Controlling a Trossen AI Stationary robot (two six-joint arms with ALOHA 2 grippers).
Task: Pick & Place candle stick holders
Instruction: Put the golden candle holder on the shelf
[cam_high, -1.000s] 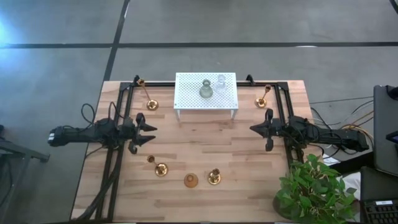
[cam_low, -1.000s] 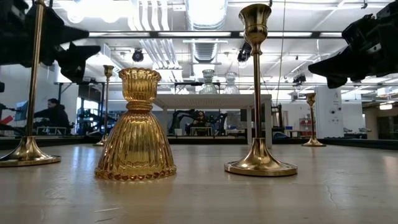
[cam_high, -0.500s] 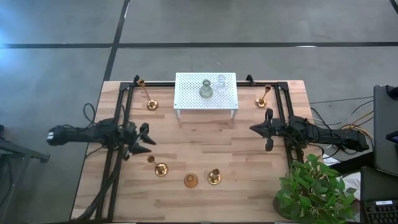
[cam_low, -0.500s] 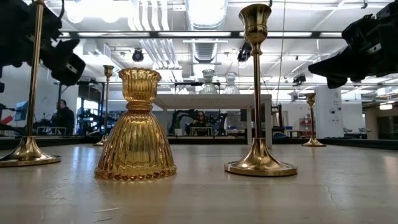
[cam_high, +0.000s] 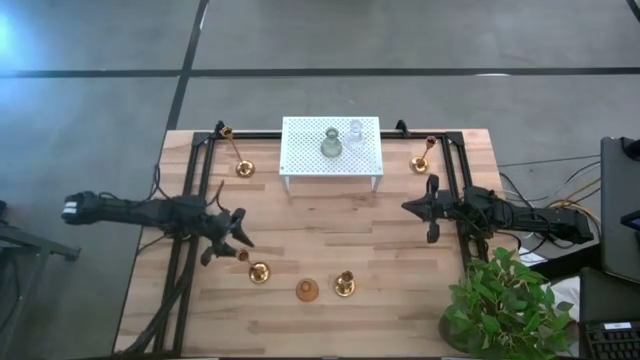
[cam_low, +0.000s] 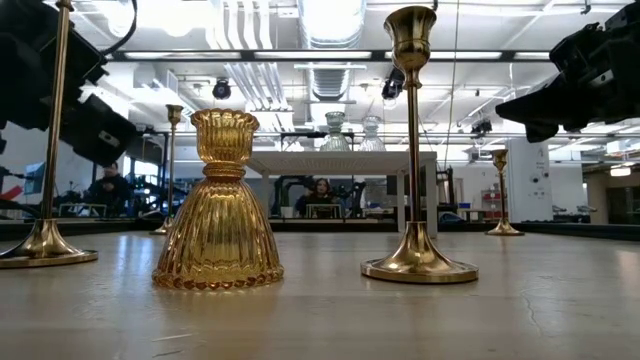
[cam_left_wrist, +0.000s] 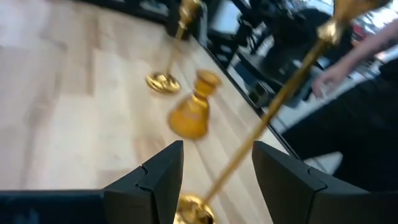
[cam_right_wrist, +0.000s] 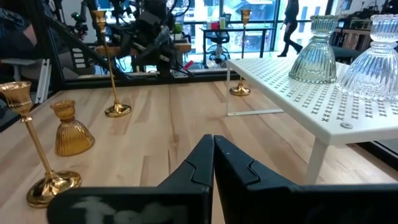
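Note:
Three holders stand near the table's front: a tall thin brass stick (cam_high: 258, 270), an amber ribbed glass holder (cam_high: 307, 290) and a second brass stick (cam_high: 344, 286). My left gripper (cam_high: 240, 236) is open just left of the first stick. In the left wrist view (cam_left_wrist: 217, 144) that stick's shaft (cam_left_wrist: 268, 122) runs up between the two fingers without touching them. Two more brass sticks stand at the far left (cam_high: 244, 167) and far right (cam_high: 421, 163). A grey-green glass holder (cam_high: 331, 145) and a clear one (cam_high: 355, 131) stand on the white rack (cam_high: 300, 158). My right gripper (cam_high: 408, 207) is shut and empty at mid right.
Dark arm frames run along the table's left (cam_high: 190, 200) and right (cam_high: 455, 180) sides. A potted plant (cam_high: 505, 305) stands at the near right corner. Bare wood (cam_high: 330, 225) lies between the rack and the front row of holders.
My left gripper has swung toward the table's near edge and toward the tall brass stick at the front left, turning to face it, and has stayed open. The holders have not moved.

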